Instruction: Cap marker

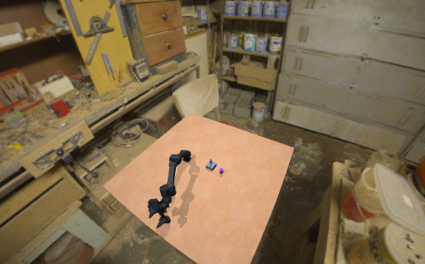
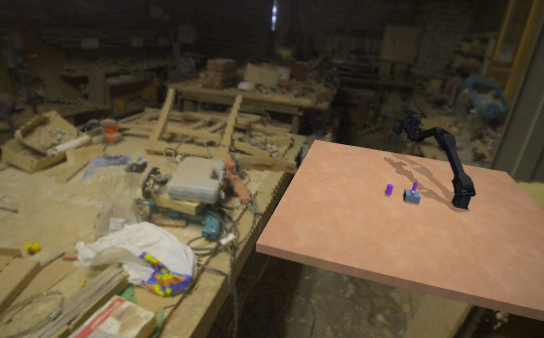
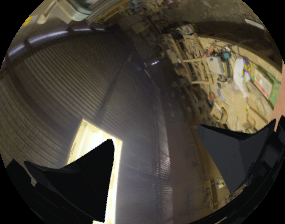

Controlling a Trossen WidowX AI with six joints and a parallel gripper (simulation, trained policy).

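Gripper spread and unladen; capping not begun

Gripper up, well apart from the work. Marker upright in block, inward of the table edges, uncapped; cap beside it. Remaining: grasp, fit, press, withdraw.

Tabletop: smooth, matt. Arm: dark, mostly matt. Drawer fronts: wood.

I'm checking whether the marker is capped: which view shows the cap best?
The exterior view: the purple cap stands there in profile, apart from the holder block. The top view shows it smaller, from above; the wrist view doesn't show it.
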